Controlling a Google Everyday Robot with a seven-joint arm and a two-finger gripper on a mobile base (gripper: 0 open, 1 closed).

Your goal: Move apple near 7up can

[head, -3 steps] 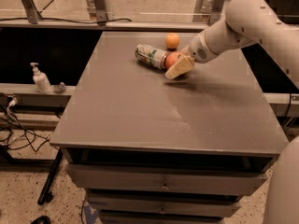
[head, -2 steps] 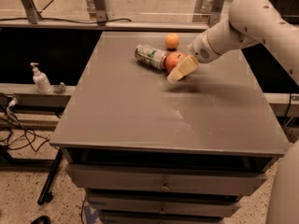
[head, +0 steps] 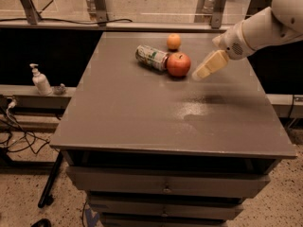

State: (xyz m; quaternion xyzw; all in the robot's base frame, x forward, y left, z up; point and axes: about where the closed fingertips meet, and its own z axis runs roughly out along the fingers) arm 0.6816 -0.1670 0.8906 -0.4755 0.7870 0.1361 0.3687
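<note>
The red-orange apple (head: 178, 64) sits on the grey table (head: 142, 112) toward the back, touching the right end of the 7up can (head: 152, 57). The can lies on its side, silver and green. My gripper (head: 206, 67) hangs above the table just right of the apple, apart from it, holding nothing.
A smaller plain orange fruit (head: 173, 41) sits behind the apple near the table's back edge. A white pump bottle (head: 40, 80) stands on a ledge to the left. Drawers are under the tabletop. Metal frame posts stand behind the table.
My gripper has pulled away to the right and upward, uncovering the apple, which now rests beside the can.
</note>
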